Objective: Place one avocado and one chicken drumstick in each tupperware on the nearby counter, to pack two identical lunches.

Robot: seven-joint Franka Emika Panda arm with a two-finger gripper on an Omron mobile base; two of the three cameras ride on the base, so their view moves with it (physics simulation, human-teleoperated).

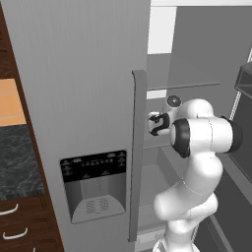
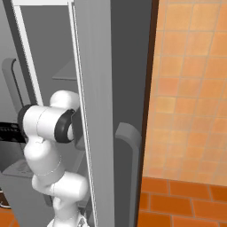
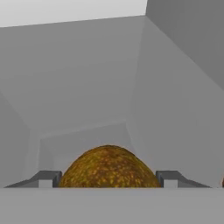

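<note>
Fingertips [image 3: 48,178] stand either side of the brown-gold lump I take for the avocado [image 3: 108,167], which sits dead centre between the jaws, inside the fridge [image 1: 74,74] compartment. I read the gripper [image 3: 108,179] as wide, flanking it; whether the pads touch I cannot tell. Its long axis is hidden. Beyond lies the grey back wall [image 3: 78,87]. My judgement: closing comes next.

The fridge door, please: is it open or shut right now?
Open. The door stands swung out, and the arm reaches past its handle into the fridge interior.
</note>
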